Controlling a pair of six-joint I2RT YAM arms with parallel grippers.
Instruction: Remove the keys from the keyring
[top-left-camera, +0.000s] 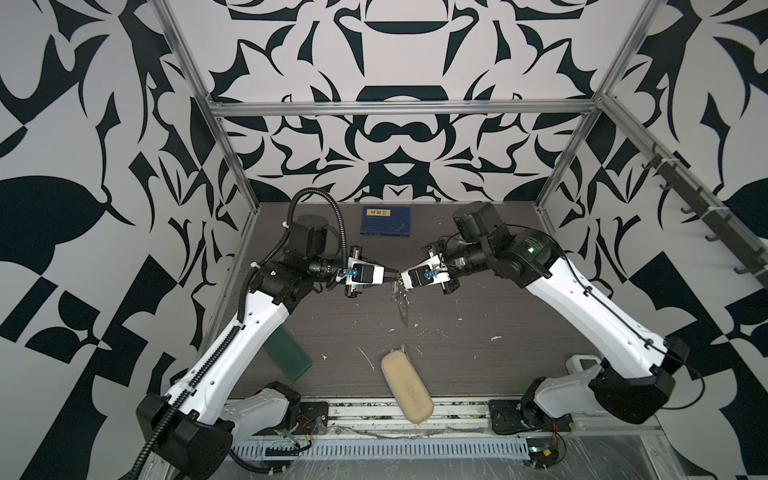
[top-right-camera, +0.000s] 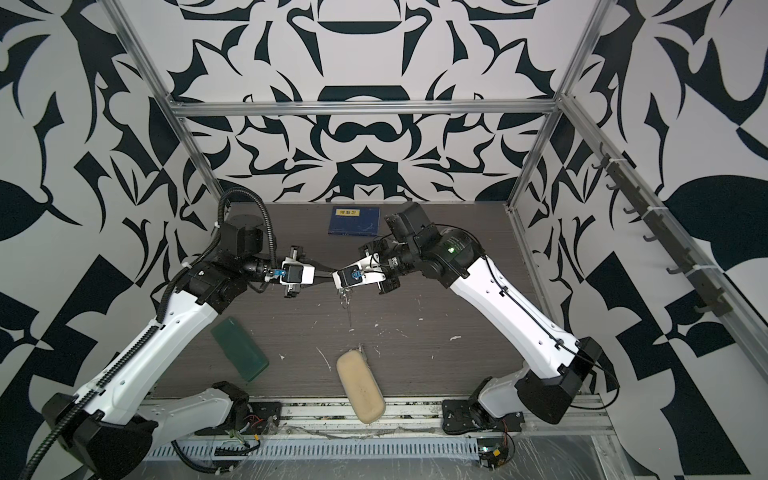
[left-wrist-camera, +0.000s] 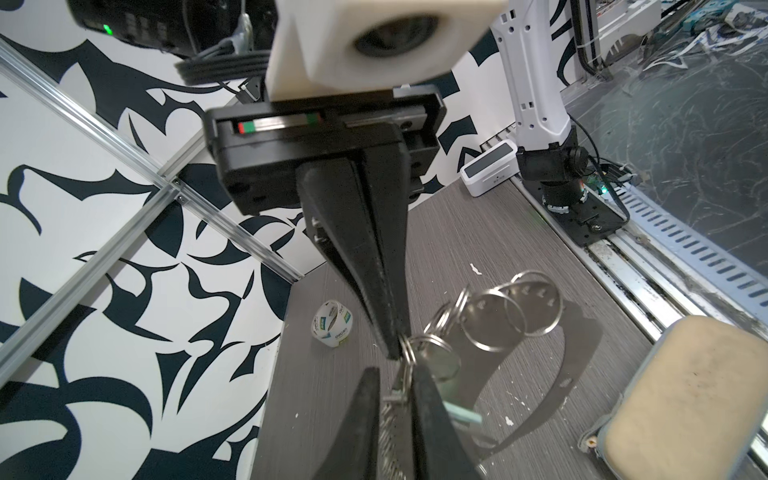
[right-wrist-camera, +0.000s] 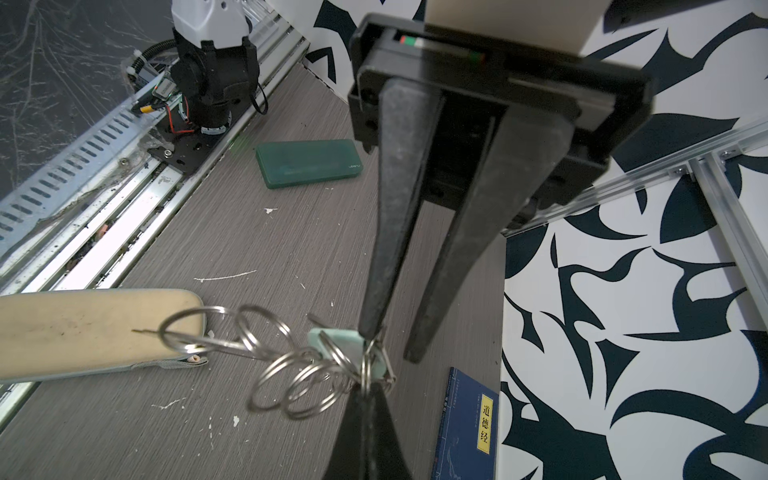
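Mid-air, our right gripper (left-wrist-camera: 394, 351) clamps the silvery wire-ring keyring (right-wrist-camera: 316, 361). The left gripper (right-wrist-camera: 392, 345), jaws slightly parted, meets the small pale-headed metal key (right-wrist-camera: 336, 340) at its tips; whether it is gripping, we cannot tell.

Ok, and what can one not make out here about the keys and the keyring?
- Number of keys: the right wrist view shows one pale green head; overlapping rings and blur hide the rest.
- The keyring in both top views: too small, only a thin glint.
- Whether the left gripper pinches anything: its jaws stand apart in the right wrist view and the contact is blurred; the left wrist view shows metal between the fingertips, but not whether they grip it.
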